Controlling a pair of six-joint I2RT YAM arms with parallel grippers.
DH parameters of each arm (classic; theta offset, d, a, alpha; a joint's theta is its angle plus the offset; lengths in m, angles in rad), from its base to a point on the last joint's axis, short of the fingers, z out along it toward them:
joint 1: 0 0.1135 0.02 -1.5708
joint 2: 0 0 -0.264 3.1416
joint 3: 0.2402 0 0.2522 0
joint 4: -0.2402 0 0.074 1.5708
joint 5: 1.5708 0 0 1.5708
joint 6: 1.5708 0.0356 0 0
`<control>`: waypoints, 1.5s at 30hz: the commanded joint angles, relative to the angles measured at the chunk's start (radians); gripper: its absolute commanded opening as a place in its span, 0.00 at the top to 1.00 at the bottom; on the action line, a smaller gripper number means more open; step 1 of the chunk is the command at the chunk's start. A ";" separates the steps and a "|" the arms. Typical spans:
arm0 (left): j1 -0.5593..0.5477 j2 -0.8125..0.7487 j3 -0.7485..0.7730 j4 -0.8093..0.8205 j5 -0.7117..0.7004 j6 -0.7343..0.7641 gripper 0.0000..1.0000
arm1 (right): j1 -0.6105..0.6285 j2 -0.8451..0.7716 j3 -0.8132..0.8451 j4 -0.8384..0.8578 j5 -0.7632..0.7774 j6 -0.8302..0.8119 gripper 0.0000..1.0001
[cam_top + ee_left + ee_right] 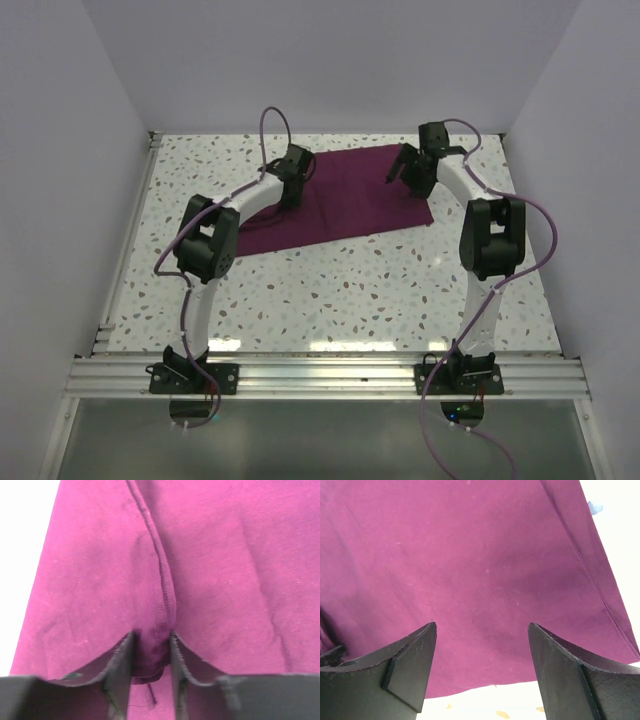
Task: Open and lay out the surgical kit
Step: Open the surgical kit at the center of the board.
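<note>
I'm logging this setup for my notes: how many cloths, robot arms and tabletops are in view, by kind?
Dark maroon-purple cloth wrap: 1
White-and-black robot arms: 2 (left arm, right arm)
Speckled white terrazzo tabletop: 1
Total: 4

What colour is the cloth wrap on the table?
Plain purple-maroon all over; the cloth wrap shows best in the right wrist view.

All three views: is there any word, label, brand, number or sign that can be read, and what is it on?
None can be read.
The purple cloth wrap is plain in every view, with no tag or print showing.
The left gripper, pinching a fold of it, and the right gripper show no lettering.
The speckled table carries no marks or signs.
</note>
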 commanded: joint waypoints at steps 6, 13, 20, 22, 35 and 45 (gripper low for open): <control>0.007 -0.030 0.119 -0.053 -0.080 0.021 0.73 | 0.003 -0.039 -0.001 -0.037 -0.005 -0.033 0.23; 0.080 -0.020 0.205 -0.082 -0.111 0.040 0.87 | 0.003 -0.038 -0.027 -0.032 -0.037 -0.030 0.24; 0.301 0.046 0.314 -0.098 -0.097 0.028 0.88 | 0.006 -0.050 -0.076 -0.014 -0.086 -0.013 0.24; 0.367 0.088 0.343 -0.093 -0.091 0.031 0.62 | 0.009 -0.055 -0.087 -0.009 -0.095 -0.013 0.24; 0.449 0.091 0.370 -0.095 0.058 -0.011 0.20 | 0.026 -0.125 -0.220 0.038 -0.161 0.015 0.24; 0.152 -0.266 -0.174 0.031 0.128 -0.023 0.28 | 0.041 -0.171 -0.321 0.055 -0.152 0.010 0.24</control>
